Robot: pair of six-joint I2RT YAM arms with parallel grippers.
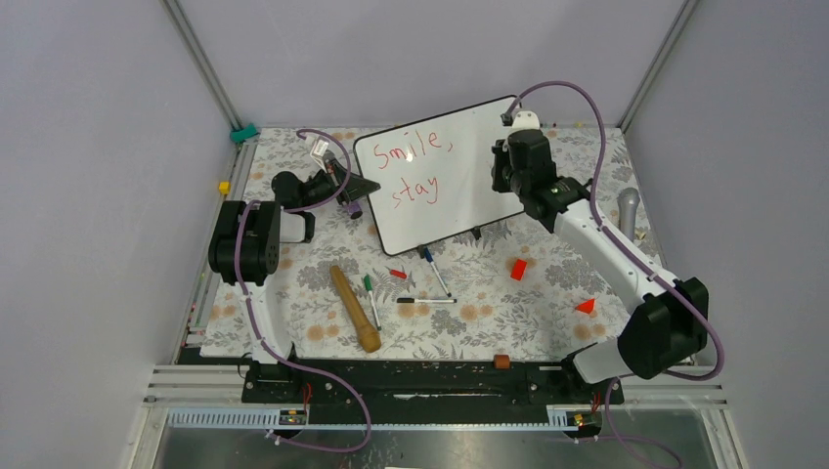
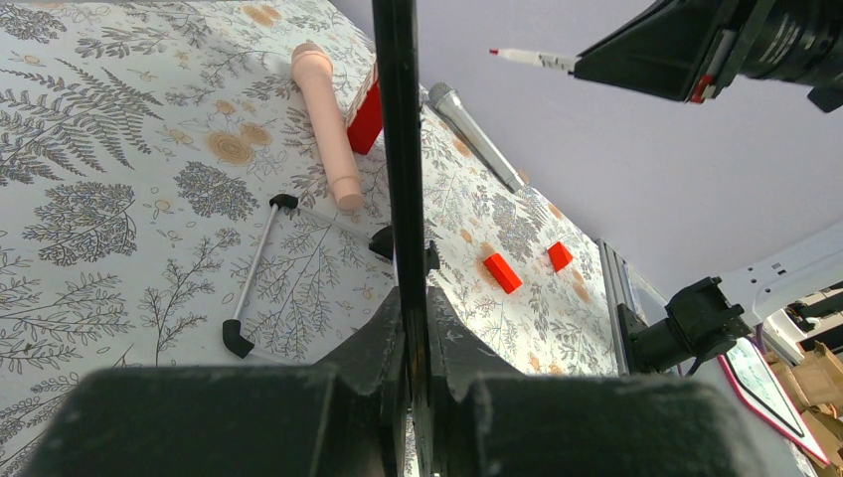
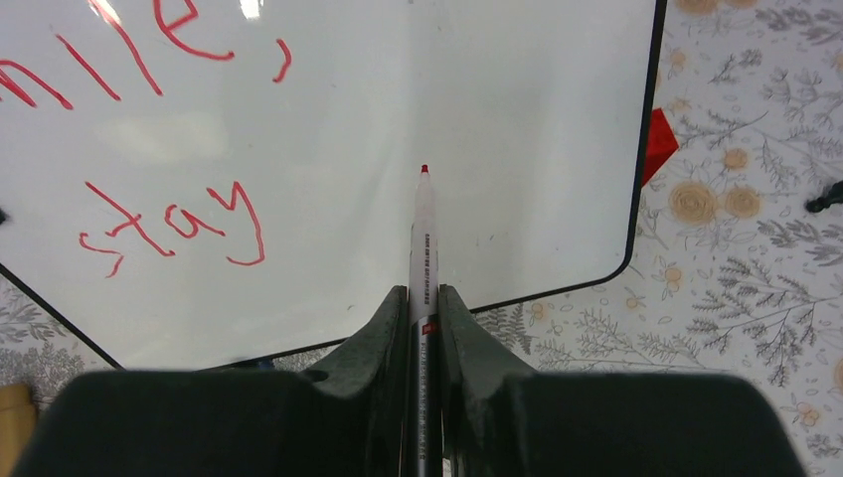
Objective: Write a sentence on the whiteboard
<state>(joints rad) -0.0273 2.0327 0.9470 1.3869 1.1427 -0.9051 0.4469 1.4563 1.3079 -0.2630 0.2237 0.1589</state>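
The whiteboard (image 1: 474,191) stands tilted at the back of the table. The sentence on it reads "Smile," (image 1: 411,149) and "stay" (image 1: 415,190) in red. My left gripper (image 1: 364,186) is shut on the board's left edge; in the left wrist view the black frame (image 2: 396,149) runs up between my jaws (image 2: 418,308). My right gripper (image 1: 503,171) is shut on a red marker (image 3: 424,238) in front of the board's right half. The gripper (image 3: 424,298) aims the tip at bare board (image 3: 537,119) right of "stay" (image 3: 174,224). The left wrist view shows the marker tip (image 2: 517,56) held off the board.
In front of the board lie a wooden rolling pin (image 1: 354,308), a green marker (image 1: 370,293), a blue marker (image 1: 435,269), a black marker (image 1: 425,300) and a red cap (image 1: 396,273). Two red blocks (image 1: 518,269) (image 1: 586,306) and a microphone (image 1: 629,210) lie to the right.
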